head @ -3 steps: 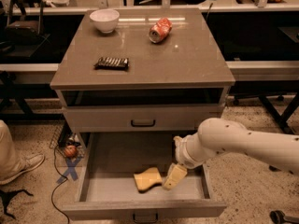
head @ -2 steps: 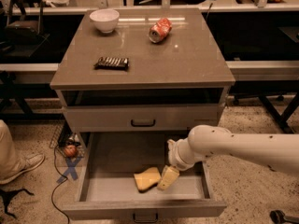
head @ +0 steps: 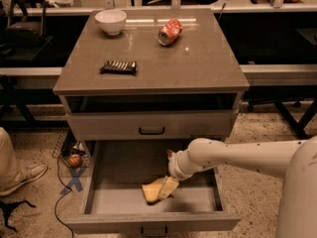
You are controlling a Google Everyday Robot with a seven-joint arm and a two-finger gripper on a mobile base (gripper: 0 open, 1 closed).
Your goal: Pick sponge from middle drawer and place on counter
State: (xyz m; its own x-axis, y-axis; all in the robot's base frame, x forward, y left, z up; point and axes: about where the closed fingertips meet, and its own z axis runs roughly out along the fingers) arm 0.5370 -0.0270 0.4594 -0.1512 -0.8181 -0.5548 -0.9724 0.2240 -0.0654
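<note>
Where the middle drawer (head: 114,187) stands open, gripper (head: 167,187) on sponge (head: 150,193) mid-floor, clear of walls, grasp unclear.

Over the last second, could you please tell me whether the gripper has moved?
Yes. The gripper has shifted left, away from the right wall of the drawer and closer to the sponge.

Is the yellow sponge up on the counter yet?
No, the sponge lies on the floor of the open middle drawer, with the pincer down right at it, not on the counter.
</note>
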